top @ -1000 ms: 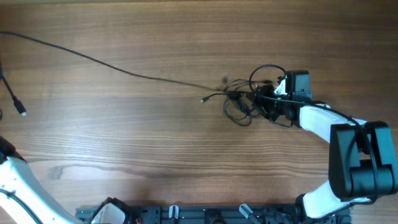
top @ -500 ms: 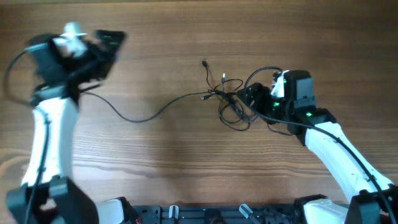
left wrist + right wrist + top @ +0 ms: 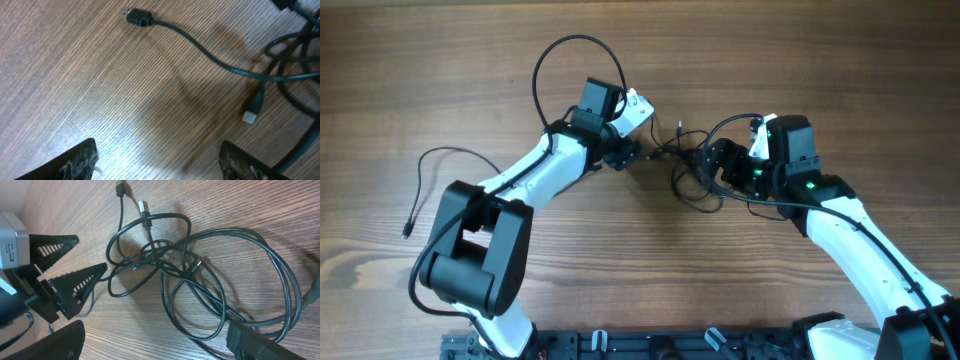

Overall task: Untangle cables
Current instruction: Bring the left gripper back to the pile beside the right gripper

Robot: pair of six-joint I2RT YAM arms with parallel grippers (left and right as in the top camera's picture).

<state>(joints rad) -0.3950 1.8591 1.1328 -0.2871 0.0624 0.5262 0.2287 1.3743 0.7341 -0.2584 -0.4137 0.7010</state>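
Observation:
The cables [image 3: 692, 172] are thin black wires bunched in a knot of loops at the table's middle. In the right wrist view the knot [image 3: 165, 265] spreads wide, with two plug ends [image 3: 122, 189] at the top. My right gripper [image 3: 713, 165] stands open at the knot's right edge, its fingers [image 3: 260, 342] low over the nearest loops without clasping them. My left gripper [image 3: 630, 157] is open just left of the knot. Between its fingers [image 3: 80, 160] lies only bare wood; a USB plug [image 3: 132, 16] and a white-tipped plug [image 3: 252, 107] lie ahead.
One thin cable [image 3: 420, 175] lies at the far left, its plug end [image 3: 408, 232] toward the front and its other end running under the left arm to the knot. A thicker arm cable [image 3: 575, 42] loops above the left wrist. The wooden table [image 3: 800, 60] surrounds everything.
My left arm swung in from the far left to the knot, leaving the long cable lying at the left. My right gripper has opened wider beside the knot.

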